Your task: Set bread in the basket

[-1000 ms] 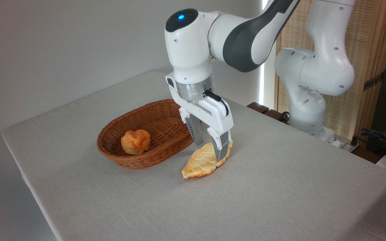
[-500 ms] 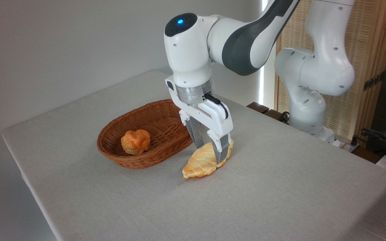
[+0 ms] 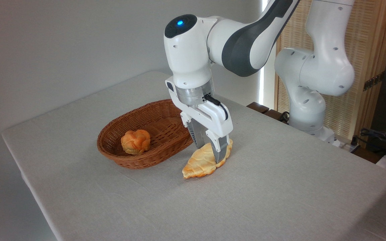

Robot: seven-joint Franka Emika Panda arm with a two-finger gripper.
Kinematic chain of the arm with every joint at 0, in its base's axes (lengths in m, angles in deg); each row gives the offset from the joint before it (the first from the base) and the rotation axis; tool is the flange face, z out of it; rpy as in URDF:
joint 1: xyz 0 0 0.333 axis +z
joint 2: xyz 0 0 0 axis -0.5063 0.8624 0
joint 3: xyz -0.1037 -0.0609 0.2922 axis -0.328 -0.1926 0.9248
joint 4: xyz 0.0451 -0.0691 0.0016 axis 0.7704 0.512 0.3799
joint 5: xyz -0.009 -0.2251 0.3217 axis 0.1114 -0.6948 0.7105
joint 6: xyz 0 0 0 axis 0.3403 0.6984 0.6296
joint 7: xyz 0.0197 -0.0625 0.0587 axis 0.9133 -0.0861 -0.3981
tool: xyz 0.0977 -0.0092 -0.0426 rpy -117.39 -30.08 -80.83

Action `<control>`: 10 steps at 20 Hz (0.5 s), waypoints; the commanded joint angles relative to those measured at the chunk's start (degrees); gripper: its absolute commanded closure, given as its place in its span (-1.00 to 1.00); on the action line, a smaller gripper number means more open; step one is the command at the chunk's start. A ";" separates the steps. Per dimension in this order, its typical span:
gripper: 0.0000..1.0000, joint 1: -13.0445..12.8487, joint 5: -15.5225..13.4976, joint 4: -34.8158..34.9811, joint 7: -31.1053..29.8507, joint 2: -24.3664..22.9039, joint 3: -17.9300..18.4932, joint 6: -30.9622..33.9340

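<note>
- The bread [image 3: 201,163], a long pale-golden loaf with browner edges, lies flat on the table just outside the basket, off its right-hand end and close to the wicker without clearly touching it.
- The gripper [image 3: 209,152] is down over the far half of the loaf, one finger on either side of it, the near finger [image 3: 220,152] pressed against the loaf's right edge; the fingers are still wide apart, just starting to close and not yet pinching the bread, and it sits on the cloth.
- The basket [image 3: 136,160], oval brown wicker with a braided rim, holds one thing: a small round orange bun [image 3: 135,141] sitting toward its left end. The rest of its floor is bare weave.
- Basket and loaf rest on a table [image 3: 280,187] covered in pale grey cloth, the basket near the middle of it.
- Beyond the basket's right end the white robot arm [image 3: 233,36] bends down from its base [image 3: 308,117] at the far table edge.
- Behind the base stands a light wooden slatted screen [image 3: 367,67]; a plain grey wall [image 3: 62,43] runs behind the basket's side of the table.
</note>
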 commanded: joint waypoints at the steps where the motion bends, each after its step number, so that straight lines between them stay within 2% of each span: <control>1: 0.46 -0.24 -0.33 0.55 1.71 0.43 -0.07 -1.99; 10: 0.42 -0.15 -0.41 -0.07 1.80 -0.10 0.02 -0.32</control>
